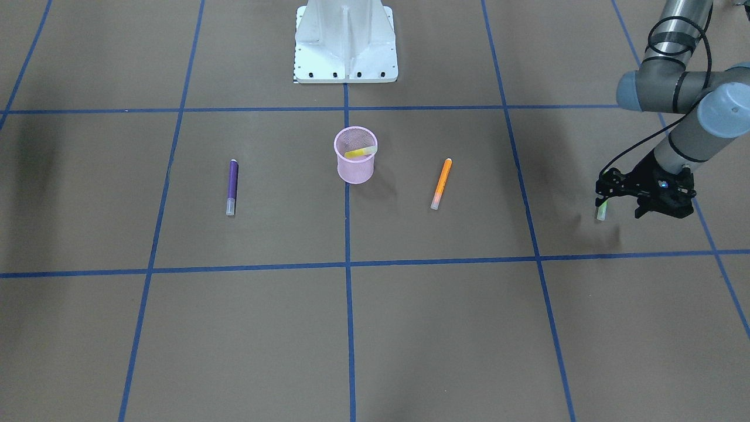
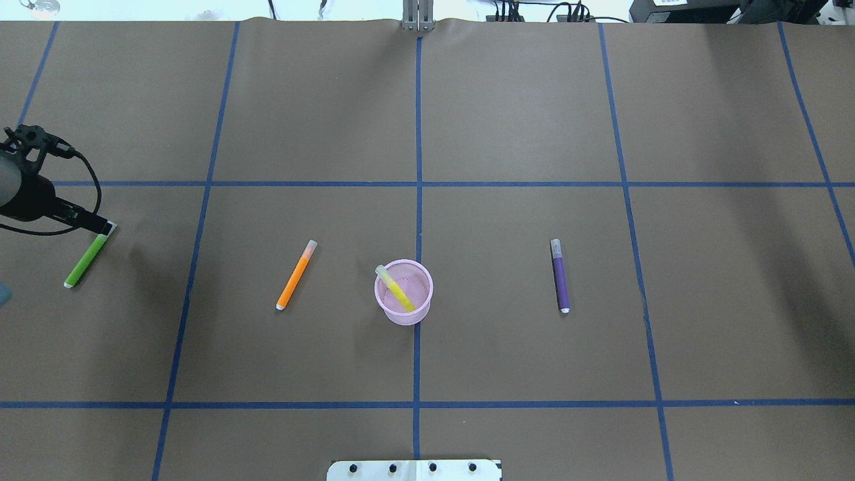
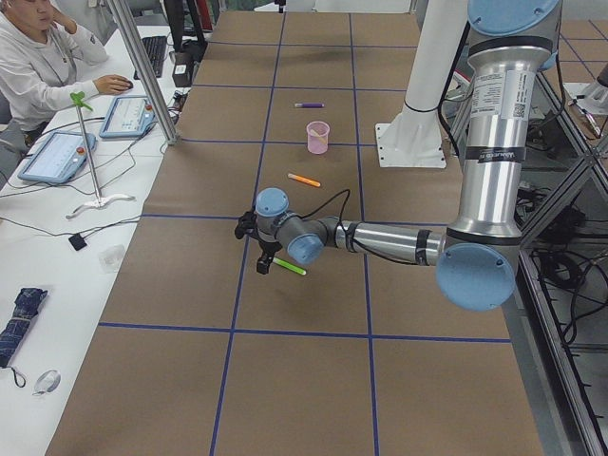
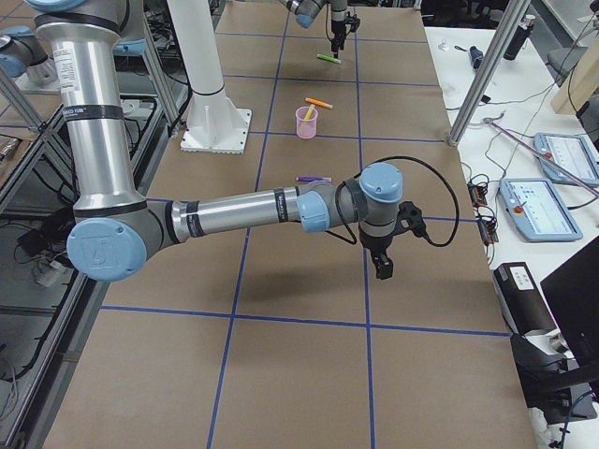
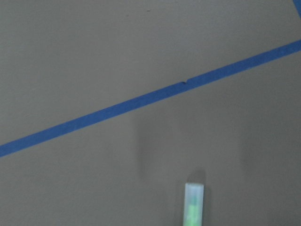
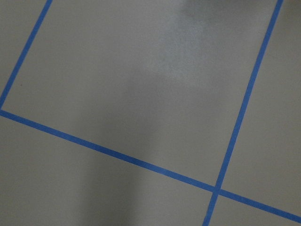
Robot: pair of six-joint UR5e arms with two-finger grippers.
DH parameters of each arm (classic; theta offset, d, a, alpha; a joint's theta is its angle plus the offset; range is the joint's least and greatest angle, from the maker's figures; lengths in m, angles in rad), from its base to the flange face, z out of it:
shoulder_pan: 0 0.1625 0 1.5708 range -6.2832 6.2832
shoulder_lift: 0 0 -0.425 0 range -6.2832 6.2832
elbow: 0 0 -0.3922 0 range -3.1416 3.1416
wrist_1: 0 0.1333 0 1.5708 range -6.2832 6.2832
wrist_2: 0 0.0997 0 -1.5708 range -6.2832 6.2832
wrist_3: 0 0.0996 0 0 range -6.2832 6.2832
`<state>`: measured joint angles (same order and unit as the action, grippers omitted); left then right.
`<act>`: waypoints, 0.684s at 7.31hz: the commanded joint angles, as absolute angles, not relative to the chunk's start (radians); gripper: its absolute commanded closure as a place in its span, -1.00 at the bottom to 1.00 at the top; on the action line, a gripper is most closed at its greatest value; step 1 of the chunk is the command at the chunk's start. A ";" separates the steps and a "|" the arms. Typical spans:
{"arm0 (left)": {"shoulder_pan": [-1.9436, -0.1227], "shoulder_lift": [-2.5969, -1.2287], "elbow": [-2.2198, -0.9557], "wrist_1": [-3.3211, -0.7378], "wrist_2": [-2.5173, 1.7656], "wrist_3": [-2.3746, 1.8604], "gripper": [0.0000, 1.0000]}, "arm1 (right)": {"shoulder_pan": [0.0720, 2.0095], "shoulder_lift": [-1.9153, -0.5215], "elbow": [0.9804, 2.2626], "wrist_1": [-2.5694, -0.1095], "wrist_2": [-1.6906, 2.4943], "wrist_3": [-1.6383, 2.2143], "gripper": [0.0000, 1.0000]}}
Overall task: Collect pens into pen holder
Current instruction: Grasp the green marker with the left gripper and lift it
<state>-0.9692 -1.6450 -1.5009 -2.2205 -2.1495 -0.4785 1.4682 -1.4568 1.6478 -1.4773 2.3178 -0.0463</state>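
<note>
Task status: by my estimate you are one pen in, three still out. The pink mesh pen holder [image 1: 355, 170] stands upright near the middle of the table [image 2: 521, 120], on the blue tape centre line. The yellow pen [image 2: 395, 288] leans inside it, pale cap up against the rim. The left gripper [image 2: 105, 229] is far out on the robot's left side, well apart from the holder. Its fingers are open above the green pen [image 2: 85, 262] at the capped end. The left wrist view shows only the blurred cap tip low in frame. That pen lies flat on the table, not yet held. The orange pen [image 2: 295, 276] lies flat on the robot's left of the holder. The purple pen [image 2: 560, 280] lies flat on the holder's other side, both near the holder but not touching it. The right gripper [image 4: 382, 267] hangs over bare paper away from every pen. It shows only in the side view, so you cannot tell whether its fingers are spread or closed. Outstanding: pick up the green pen and carry it to the holder, then collect the orange and purple pens.
</note>
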 commanded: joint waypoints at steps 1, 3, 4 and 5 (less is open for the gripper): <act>-0.945 -1.654 -1.489 -2.230 -2.135 -0.477 -0.08 | 1.470 -1.459 1.647 -1.477 2.315 -0.046 -1.00; -0.945 -1.652 -1.496 -2.230 -2.134 -0.476 0.18 | 1.470 -1.457 1.651 -1.477 2.315 -0.046 -1.00; -0.945 -1.645 -1.502 -2.232 -2.135 -0.476 0.25 | 1.470 -1.459 1.648 -1.477 2.315 -0.048 -1.00; -0.943 -1.640 -1.506 -2.236 -2.134 -0.476 0.31 | 1.470 -1.462 1.651 -1.477 2.315 -0.048 -1.00</act>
<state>-0.9446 -1.6461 -1.5002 -2.2325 -2.1346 -0.4757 1.4695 -1.4592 1.6488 -1.4772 2.3148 -0.0471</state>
